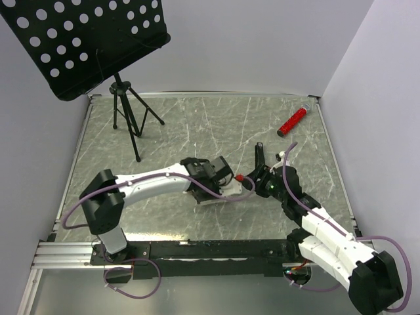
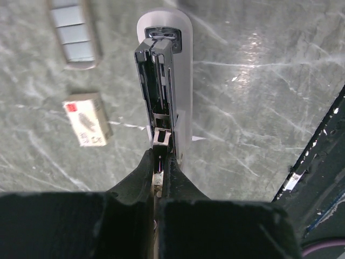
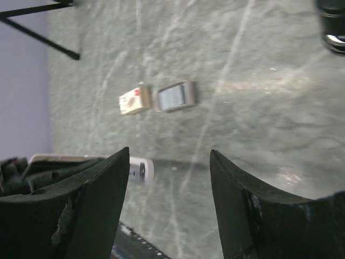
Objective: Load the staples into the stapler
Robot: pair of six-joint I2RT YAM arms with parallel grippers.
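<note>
**Left pincer (image 2: pixel 159 162) pinches stapler (image 2: pixel 155 91); right pincer (image 3: pixel 170 156) spread**

Only the left wrist view shows the grip: the fingers are pressed on the black stapler's near end, along a white rounded bar (image 2: pixel 183 81). The right wrist view shows the staples box (image 3: pixel 135 100) just beside the grey tray (image 3: pixel 175 95) on the bench (image 3: pixel 259 108). From above, the arms hide the stapler, and a red cylinder (image 1: pixel 293 121) lies well apart.

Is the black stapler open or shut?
Open: the slim black stapler shows its channel uncovered, silvery metal rail visible inside.
</note>
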